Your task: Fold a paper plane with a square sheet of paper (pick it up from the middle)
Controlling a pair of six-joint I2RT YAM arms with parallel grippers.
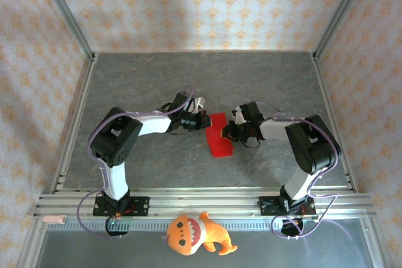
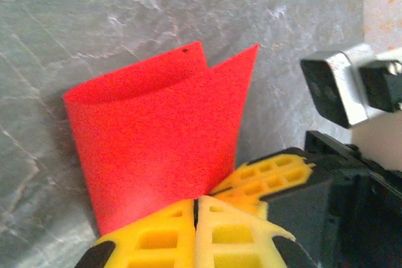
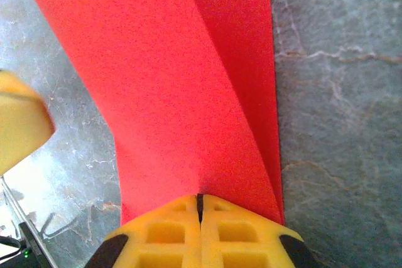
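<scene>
The paper [image 1: 220, 135] is bright red and plain, bent double in a loose curl, one corner pointed; it sits at centre of the top frame between both grippers; left gripper [image 2: 196, 202] jaws closed tight, clear of it; right gripper [image 3: 200, 198] jaws closed on it at frame bottom; table [image 1: 157, 86] grey, marbled; walls [image 1: 188, 4] patterned; plush toy [image 1: 191, 233] bottom centre.

The white-and-black left arm [image 1: 125, 136] and right arm [image 1: 304, 139] are reaching inward, elbows bent. The yellow-fingered left tool [image 1: 202, 119] is shut and empty, and the right tool [image 1: 228, 131] is pinching the thin bright red square sheet of paper [image 1: 220, 139].
</scene>
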